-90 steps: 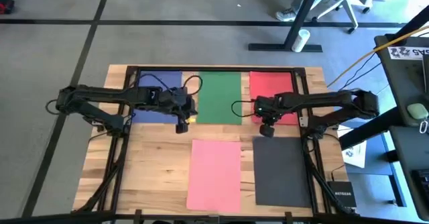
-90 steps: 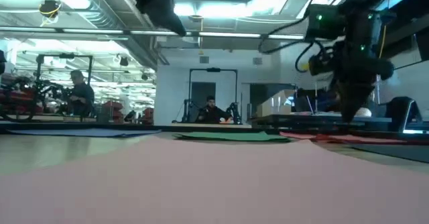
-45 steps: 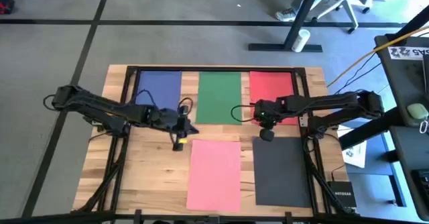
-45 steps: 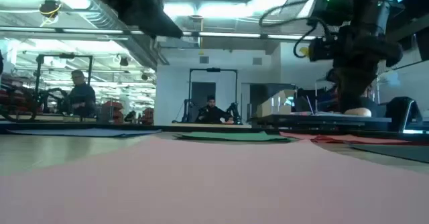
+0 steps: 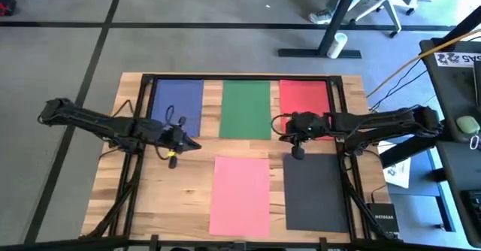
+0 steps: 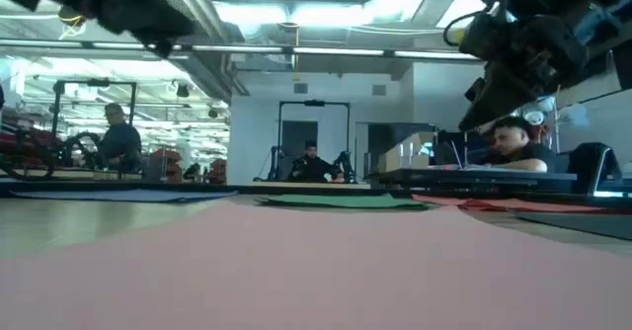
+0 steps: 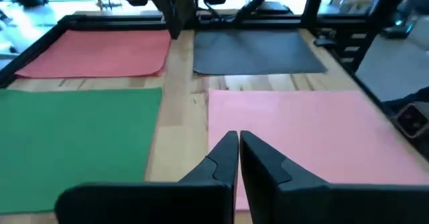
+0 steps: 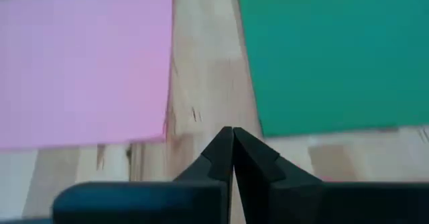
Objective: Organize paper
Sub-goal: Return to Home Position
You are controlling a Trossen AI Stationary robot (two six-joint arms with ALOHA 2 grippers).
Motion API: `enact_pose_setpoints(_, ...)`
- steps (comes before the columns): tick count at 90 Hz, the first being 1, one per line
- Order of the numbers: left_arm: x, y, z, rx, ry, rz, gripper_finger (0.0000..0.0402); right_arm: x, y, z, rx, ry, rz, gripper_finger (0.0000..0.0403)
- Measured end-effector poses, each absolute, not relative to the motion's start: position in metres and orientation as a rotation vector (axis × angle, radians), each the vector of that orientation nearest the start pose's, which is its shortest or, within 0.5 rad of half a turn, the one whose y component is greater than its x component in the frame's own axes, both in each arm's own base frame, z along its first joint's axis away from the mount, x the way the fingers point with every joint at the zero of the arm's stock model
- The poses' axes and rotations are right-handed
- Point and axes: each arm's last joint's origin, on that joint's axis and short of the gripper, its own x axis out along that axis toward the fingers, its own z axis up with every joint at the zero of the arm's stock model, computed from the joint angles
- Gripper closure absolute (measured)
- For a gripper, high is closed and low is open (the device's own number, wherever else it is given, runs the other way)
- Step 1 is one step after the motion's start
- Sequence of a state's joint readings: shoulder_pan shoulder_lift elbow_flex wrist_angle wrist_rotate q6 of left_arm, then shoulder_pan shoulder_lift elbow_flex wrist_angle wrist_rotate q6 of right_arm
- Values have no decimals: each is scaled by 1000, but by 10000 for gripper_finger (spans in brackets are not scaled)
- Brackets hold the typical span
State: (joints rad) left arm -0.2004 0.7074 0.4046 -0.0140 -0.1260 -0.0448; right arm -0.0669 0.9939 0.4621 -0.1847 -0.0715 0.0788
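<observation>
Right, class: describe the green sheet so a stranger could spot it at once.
From above, the wooden table holds a row of three sheets over a row of two. The green sheet is the middle of the three, between the blue sheet and the red sheet; no other is green.

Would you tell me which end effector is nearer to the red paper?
Right. The right end effector hovers at the red paper's edge, beside the green sheet; the left end effector is beyond the green sheet, by the blue sheet.
</observation>
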Motion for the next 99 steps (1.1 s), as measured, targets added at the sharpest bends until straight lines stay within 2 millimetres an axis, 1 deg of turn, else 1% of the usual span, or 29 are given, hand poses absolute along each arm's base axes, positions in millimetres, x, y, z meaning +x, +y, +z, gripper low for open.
enact_pose_setpoints(12, 139, -26, 222, -37, 250, -75, 402, 180, -14, 185, 133, 558, -43, 403)
enact_pose_setpoints(18, 130, -24, 218, -68, 217, -74, 402, 172, -18, 180, 145, 516, -69, 403)
enact_pose_setpoints(29, 111, -20, 211, -97, 233, -69, 402, 158, -25, 176, 185, 427, -99, 403)
enact_pose_setpoints(41, 92, -16, 211, -120, 211, -68, 402, 144, -27, 173, 201, 326, -112, 403)
enact_pose_setpoints(56, 75, -12, 217, -138, 68, -71, 402, 127, -29, 174, 196, 211, -138, 403)
enact_pose_setpoints(64, 75, -11, 215, -136, 67, -34, 402, 120, -28, 173, 195, 147, -136, 403)
enact_pose_setpoints(74, 79, -10, 202, -126, 98, 42, 402, 112, -26, 171, 198, 79, -140, 403)
enact_pose_setpoints(79, 82, -9, 195, -126, 100, 93, 402, 108, -25, 165, 203, 63, -140, 403)
enact_pose_setpoints(86, 87, -9, 187, -124, 58, 139, 402, 105, -24, 163, 220, 32, -149, 403)
enact_pose_setpoints(99, 94, -10, 176, -83, -57, 141, 402, 99, -24, 162, 220, 35, -183, 403)
